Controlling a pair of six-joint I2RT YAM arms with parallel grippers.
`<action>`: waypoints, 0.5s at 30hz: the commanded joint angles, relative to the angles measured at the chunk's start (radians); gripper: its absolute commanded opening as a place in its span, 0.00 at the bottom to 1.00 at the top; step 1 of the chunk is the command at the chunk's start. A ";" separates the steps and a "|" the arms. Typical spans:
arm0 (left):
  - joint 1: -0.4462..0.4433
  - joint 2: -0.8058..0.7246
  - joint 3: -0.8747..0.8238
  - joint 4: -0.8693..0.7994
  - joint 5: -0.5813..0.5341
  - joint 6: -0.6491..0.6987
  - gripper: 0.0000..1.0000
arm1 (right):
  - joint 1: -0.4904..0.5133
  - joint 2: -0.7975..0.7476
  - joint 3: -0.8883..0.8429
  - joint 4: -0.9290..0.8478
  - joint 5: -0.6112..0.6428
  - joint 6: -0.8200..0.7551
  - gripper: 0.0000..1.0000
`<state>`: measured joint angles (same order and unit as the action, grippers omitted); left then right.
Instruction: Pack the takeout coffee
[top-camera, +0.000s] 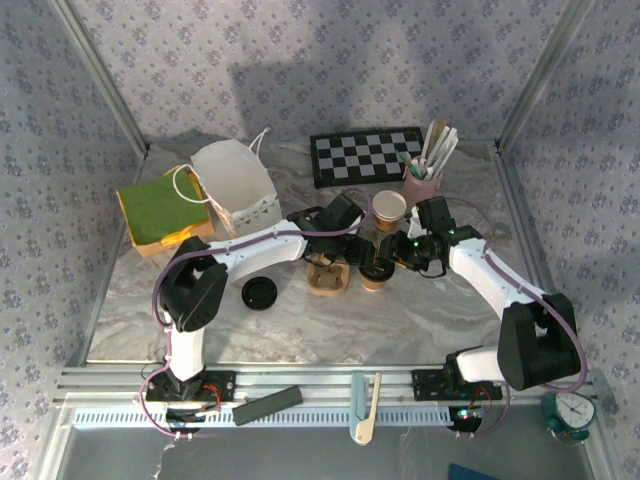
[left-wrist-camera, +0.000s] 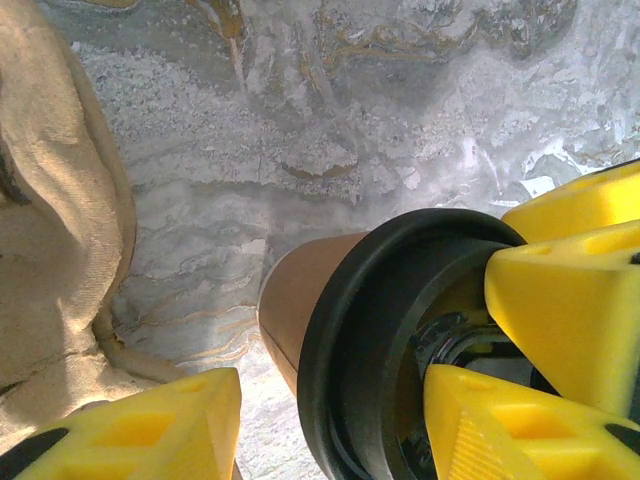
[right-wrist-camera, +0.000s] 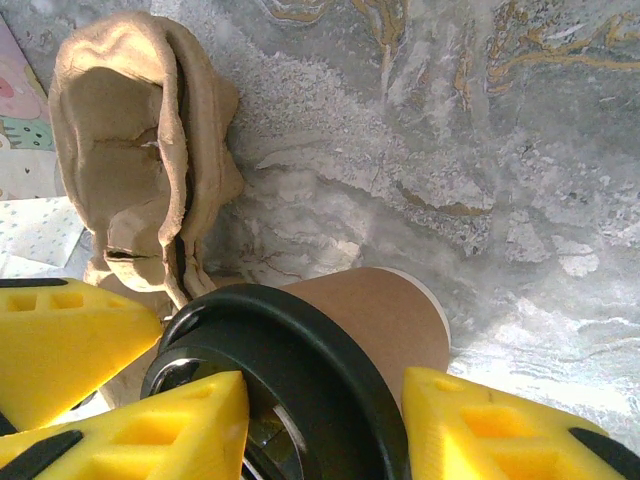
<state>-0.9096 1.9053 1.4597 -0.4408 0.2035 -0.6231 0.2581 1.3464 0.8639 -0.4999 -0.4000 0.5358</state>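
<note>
The takeout coffee, a tan paper cup with a black lid, stands on the table's middle with both arms meeting over it. My left gripper straddles the lid's rim: one finger lies over the lid's top, and the other stands off the cup wall with table showing between. My right gripper grips the same lid from the other side. One of its fingers rests in the lid's recess, and the other sits against the rim, beside the cup wall.
A brown pulp tray lies just left of the cup. A loose black lid sits nearer the left arm. Behind are an open paper cup, a pink cup of stirrers, a white bag and a checkerboard.
</note>
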 joint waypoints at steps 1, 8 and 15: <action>-0.005 0.058 -0.060 -0.114 -0.020 0.002 0.50 | 0.012 0.016 -0.027 -0.128 0.047 -0.025 0.44; -0.006 0.045 -0.046 -0.115 -0.029 -0.001 0.50 | 0.030 -0.071 0.063 -0.158 0.003 -0.018 0.55; -0.006 0.057 -0.019 -0.125 -0.030 0.002 0.50 | 0.039 -0.128 0.019 -0.205 -0.027 -0.005 0.66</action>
<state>-0.9096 1.9038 1.4605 -0.4370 0.2134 -0.6231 0.2893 1.2446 0.8909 -0.6380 -0.4068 0.5331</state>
